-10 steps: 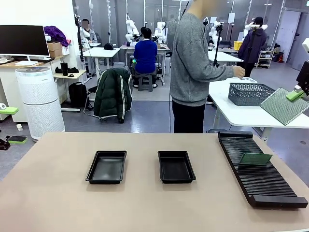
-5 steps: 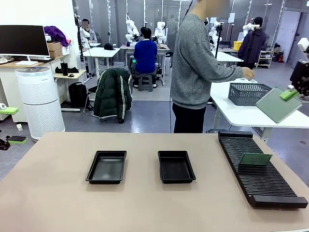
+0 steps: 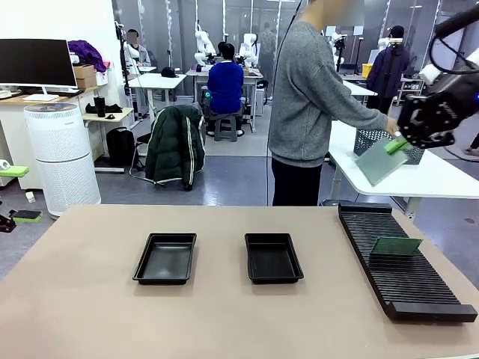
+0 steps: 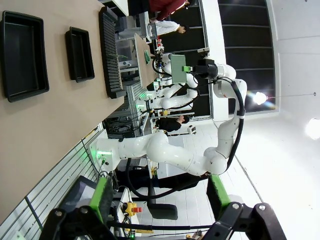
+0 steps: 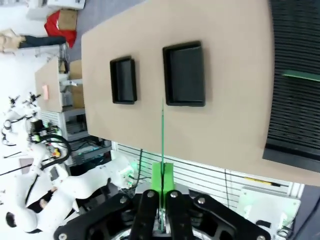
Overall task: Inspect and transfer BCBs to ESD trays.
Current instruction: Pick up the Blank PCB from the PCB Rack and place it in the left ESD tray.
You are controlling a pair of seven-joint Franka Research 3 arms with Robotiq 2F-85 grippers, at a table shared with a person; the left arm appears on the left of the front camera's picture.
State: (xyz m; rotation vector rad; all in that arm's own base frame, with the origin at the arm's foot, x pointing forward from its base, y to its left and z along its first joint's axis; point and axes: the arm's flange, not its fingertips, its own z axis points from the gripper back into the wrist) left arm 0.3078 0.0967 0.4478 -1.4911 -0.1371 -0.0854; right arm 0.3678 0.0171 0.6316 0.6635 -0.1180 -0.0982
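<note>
Right hand [image 3: 397, 144] clamps BCB [image 3: 379, 162] aloft over desk [image 3: 224, 321]; left hand [image 4: 160, 200] wide, empty. Second BCB [image 3: 396, 246] standing in rack [image 3: 419, 288].

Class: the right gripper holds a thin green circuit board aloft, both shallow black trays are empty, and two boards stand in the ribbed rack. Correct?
No: the front view shows one small green circuit board standing in the long black ribbed rack, not two.
</note>
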